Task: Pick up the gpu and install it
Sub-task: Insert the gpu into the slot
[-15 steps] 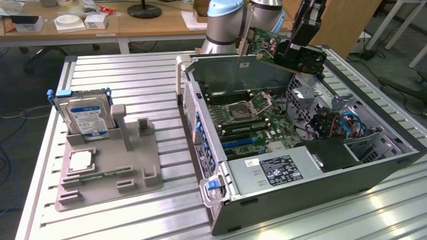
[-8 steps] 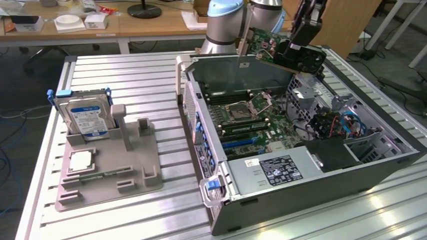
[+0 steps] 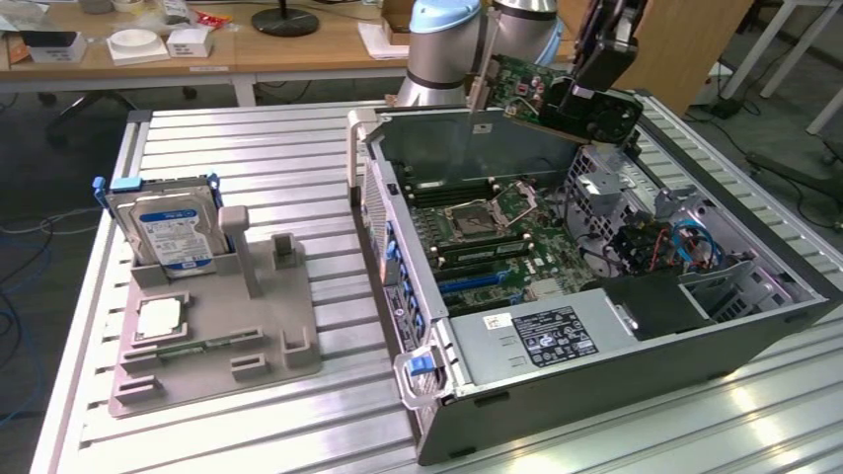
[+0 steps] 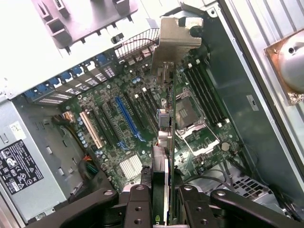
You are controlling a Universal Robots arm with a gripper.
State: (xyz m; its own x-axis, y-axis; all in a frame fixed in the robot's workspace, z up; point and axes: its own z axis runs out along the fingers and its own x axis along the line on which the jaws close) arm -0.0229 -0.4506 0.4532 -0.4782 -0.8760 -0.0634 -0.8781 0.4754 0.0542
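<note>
Tool (image 3: 570, 99) (image 4: 164, 202) is clamped on the gpu (image 3: 514, 84) (image 4: 163, 123), a thin flat rectangular card with a green circuit-board face and a silvery bent sheet-metal bracket at one end. Card is held in the air above the far end of the open dark-grey steel computer case (image 3: 633, 375), tilted, apart from everything inside the case.

In the wrist view the card is edge-on between the two black jointed metal fingers (image 4: 140, 204), which press its flat faces. The bracket end points away from the tool. Exactly where the pads sit on the card is hard to make out in the exterior view.

The case lies on its side on the ribbed aluminium bench (image 3: 264, 148). Inside it:
- green motherboard (image 3: 514, 237) (image 4: 142, 95), densely populated
- square metal-framed CPU socket (image 3: 472, 219) (image 4: 187, 114)
- long narrow blue plastic expansion slot (image 4: 126, 116), with black slots beside it
- boxy silver power supply (image 3: 554, 336) (image 4: 28, 161) with a black printed label

Seen from the wrist, the card hangs over the board between the slots and the socket.

On the exterior view's left stands a matte grey moulded plastic fixture (image 3: 264, 336) with raised posts and pockets. A boxy silver hard drive (image 3: 165, 232) with a blue-white label stands upright in it.
</note>
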